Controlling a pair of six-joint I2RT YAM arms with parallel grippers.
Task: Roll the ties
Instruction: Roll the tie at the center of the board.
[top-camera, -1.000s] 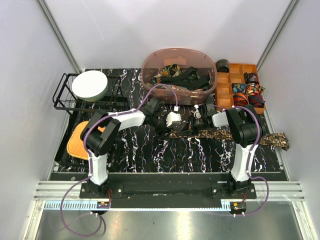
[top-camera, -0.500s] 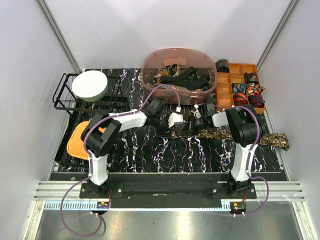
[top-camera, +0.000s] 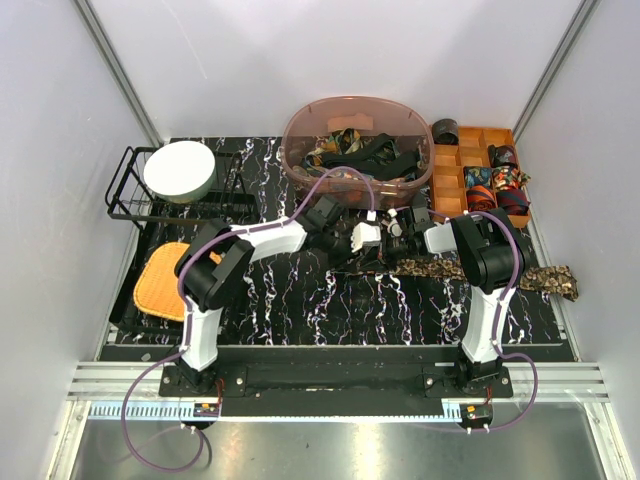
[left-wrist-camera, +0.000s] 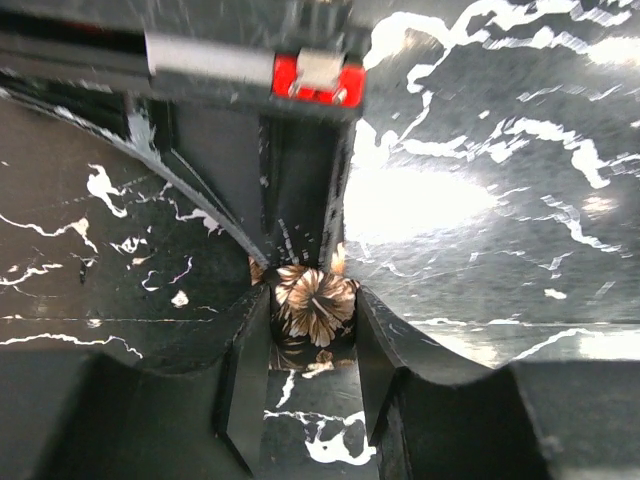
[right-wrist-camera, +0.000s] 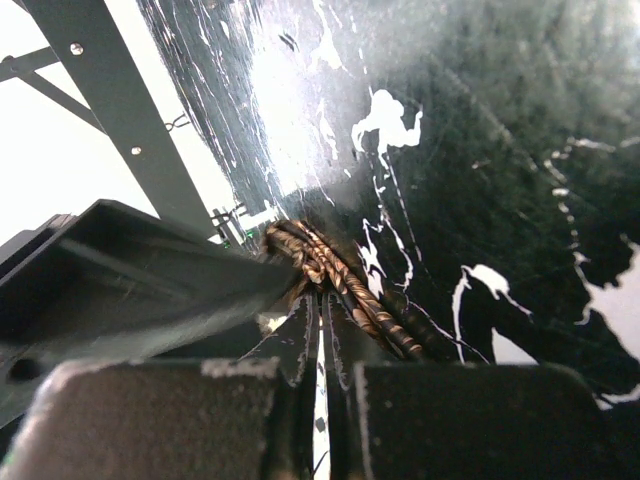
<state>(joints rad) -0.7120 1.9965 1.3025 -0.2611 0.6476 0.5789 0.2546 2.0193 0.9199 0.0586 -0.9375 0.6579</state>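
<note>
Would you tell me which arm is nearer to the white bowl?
Left. The left arm bends just in front and to the right of the white bowl; the right arm stands far off to its right.

From above we have even, bright light: the white walls (top-camera: 330, 50) glow softly and the black table (top-camera: 300, 300) is sharp, with faint shadows beneath the arms (top-camera: 480, 260). At the left gripper (left-wrist-camera: 305, 300) a white glare floods the table; its fingers (left-wrist-camera: 400, 400) are dark and blurred, the tie (left-wrist-camera: 312, 305) clearer. At the right gripper (right-wrist-camera: 320, 310) the upper left is blown out, the fingers (right-wrist-camera: 170, 420) unfocused.
</note>
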